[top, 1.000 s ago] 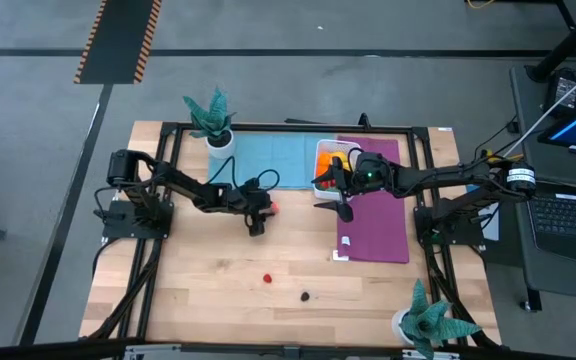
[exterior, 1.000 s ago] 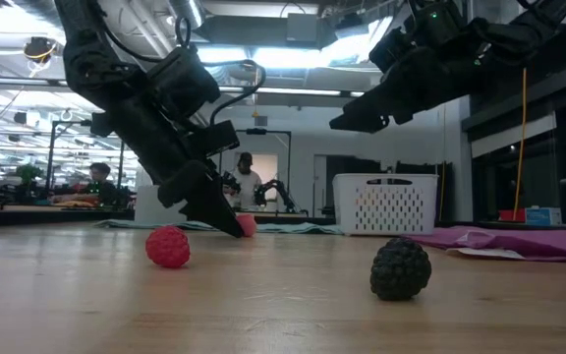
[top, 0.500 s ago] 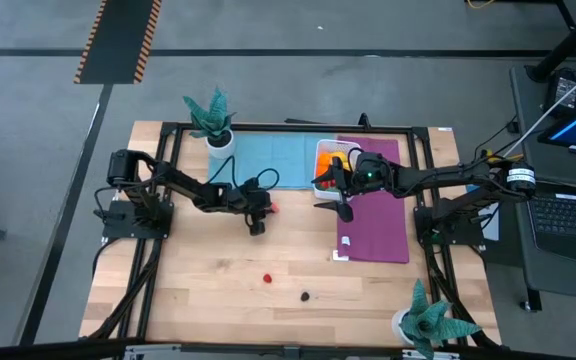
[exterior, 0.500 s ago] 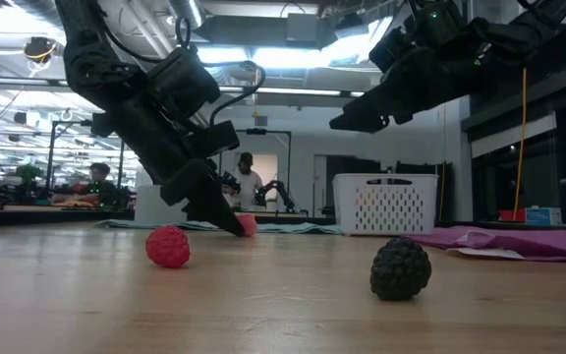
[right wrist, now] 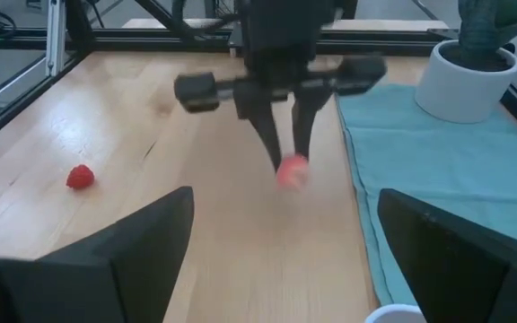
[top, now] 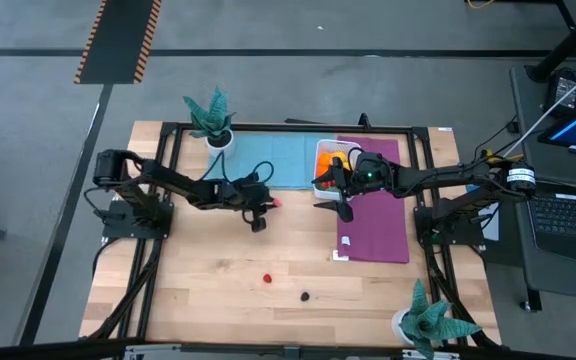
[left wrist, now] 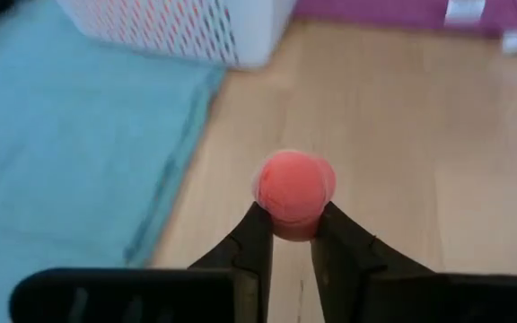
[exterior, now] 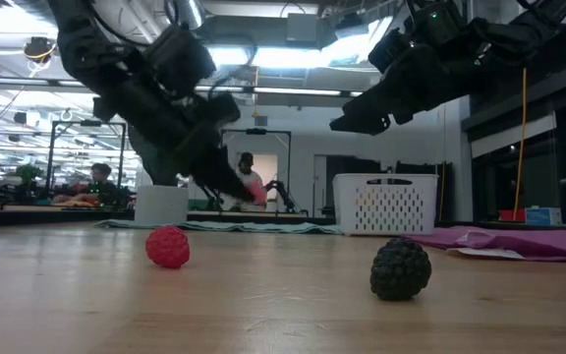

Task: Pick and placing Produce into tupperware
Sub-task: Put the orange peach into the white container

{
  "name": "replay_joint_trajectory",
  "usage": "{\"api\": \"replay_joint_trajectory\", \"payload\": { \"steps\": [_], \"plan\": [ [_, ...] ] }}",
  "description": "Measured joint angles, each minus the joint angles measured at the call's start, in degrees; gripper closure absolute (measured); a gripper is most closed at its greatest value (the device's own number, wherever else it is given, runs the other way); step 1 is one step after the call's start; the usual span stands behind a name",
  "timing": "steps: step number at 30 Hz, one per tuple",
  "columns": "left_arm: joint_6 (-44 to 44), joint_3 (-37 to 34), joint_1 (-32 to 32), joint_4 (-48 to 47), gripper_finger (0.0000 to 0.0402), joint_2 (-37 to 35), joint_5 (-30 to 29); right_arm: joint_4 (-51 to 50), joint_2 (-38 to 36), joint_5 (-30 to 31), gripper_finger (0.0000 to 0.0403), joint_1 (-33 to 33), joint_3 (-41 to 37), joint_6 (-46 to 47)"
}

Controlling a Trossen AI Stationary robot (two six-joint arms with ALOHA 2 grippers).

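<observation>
A wooden desk seen from above, with two dark robot arms reaching in from either side. The left hand has its two fingers closed on a small pink-red round piece of produce, gripping it at the fingertips. In the low view that piece is lifted clear of the desk surface. From overhead it sits near the edge of a teal mat at the back of the desk.

The right hand hangs above the border between the desk and a purple mat, its fingers spread wide and holding nothing. Just behind it, at the back, stands the white tupperware, a perforated-looking container with orange and other pieces already inside; it lies between the teal mat and the purple mat.

Two more pieces of produce lie loose toward the front of the desk: a red raspberry-like piece and, near it, a dark blackberry-like piece, well apart from both hands.

A teal potted plant stands at the back left corner and another at the front right corner
</observation>
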Motion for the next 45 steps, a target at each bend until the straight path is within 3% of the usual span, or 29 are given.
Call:
{"api": "replay_joint_trajectory", "payload": {
  "steps": [11,22,31,45],
  "plan": [
    [0.07,0.00,1.22,4.41,0.0343,-6.95,0.39,0.37,0.02,0.00,0.0050,0.00,0.00,-0.97],
    [-1.51,0.02,1.20,10.96,0.0338,-7.04,7.86,3.86,0.73,1.02,0.0050,3.71,0.02,-12.35],
    [-2.90,0.02,1.17,13.97,0.0344,-7.04,9.66,6.32,7.08,9.68,0.0069,8.51,4.40,-17.17],
    [-3.36,0.04,0.91,13.06,0.0345,-7.02,9.66,6.29,15.82,10.27,0.0084,9.35,13.14,-19.89]
  ]
}}
